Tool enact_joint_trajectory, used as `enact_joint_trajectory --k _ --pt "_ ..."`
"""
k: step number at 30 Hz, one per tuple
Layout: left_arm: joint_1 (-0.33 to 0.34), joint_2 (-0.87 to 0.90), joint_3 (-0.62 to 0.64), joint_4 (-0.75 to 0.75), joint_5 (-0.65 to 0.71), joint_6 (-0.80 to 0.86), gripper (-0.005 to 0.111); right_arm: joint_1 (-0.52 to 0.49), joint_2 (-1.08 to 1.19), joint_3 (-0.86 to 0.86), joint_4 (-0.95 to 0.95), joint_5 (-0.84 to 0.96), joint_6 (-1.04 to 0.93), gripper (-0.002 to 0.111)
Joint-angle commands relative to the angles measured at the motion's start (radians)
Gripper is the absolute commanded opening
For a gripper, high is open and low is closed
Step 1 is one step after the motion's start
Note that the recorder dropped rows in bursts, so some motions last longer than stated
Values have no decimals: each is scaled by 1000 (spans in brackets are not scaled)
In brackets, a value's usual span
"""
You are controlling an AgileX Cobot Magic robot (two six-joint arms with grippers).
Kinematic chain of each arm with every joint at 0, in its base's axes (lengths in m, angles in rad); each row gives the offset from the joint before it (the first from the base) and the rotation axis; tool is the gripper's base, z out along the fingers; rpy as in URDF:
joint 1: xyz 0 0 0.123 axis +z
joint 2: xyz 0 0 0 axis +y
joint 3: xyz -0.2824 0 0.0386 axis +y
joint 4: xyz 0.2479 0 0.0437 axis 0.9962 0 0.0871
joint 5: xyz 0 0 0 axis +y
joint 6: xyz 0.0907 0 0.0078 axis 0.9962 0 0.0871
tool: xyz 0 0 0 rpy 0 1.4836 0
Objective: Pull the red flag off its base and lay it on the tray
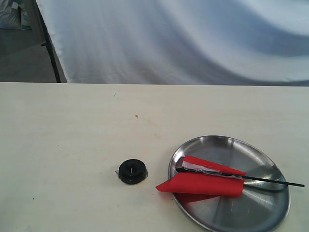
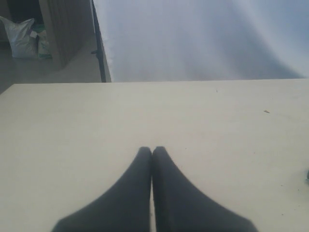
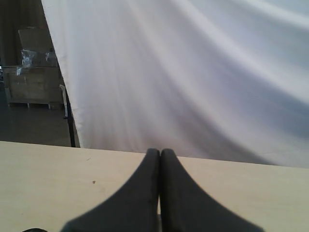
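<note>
- the left gripper point(image 2: 152, 153) is held well above the pale table point(image 2: 72, 125); its two dark fingers point(image 2: 135, 193) are pressed together along their whole length, with nothing between them.
- behind the table hangs a white cloth backdrop point(image 1: 193, 38), with a dark stand leg point(image 1: 50, 53) at its left edge.
- the base point(image 1: 133, 171) rests on the table left of the tray, near its rim but not touching, with the centre hole facing up and no pole in it.
- the red flag point(image 1: 203, 183) lies flat on the tray point(image 1: 251, 215), off the base; the cloth is folded over itself and its left corner hangs over the tray's left rim above the table.
- the flag's thin black pole point(image 1: 270, 180) runs across the tray, taped to the cloth, and its pointed end pokes out past the right rim.
- the right gripper point(image 3: 160, 154) is closed too, finger against finger and empty, facing the white cloth.
</note>
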Motion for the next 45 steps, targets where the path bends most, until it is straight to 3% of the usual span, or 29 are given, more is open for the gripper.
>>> enact_joint_trajectory --k 1,26,37,45 --pt "-6 -3 3 -6 -5 -1 0 -5 -4 10 -10 -8 6 0" --pt "-6 -3 3 -6 -5 -1 0 -5 -4 10 -32 -20 5 0" --pt "-6 -3 3 -6 -5 -1 0 -5 -4 10 -108 234 -76 0" --pt "-6 -3 3 -6 -5 -1 0 -5 -4 10 -206 239 -76 0"
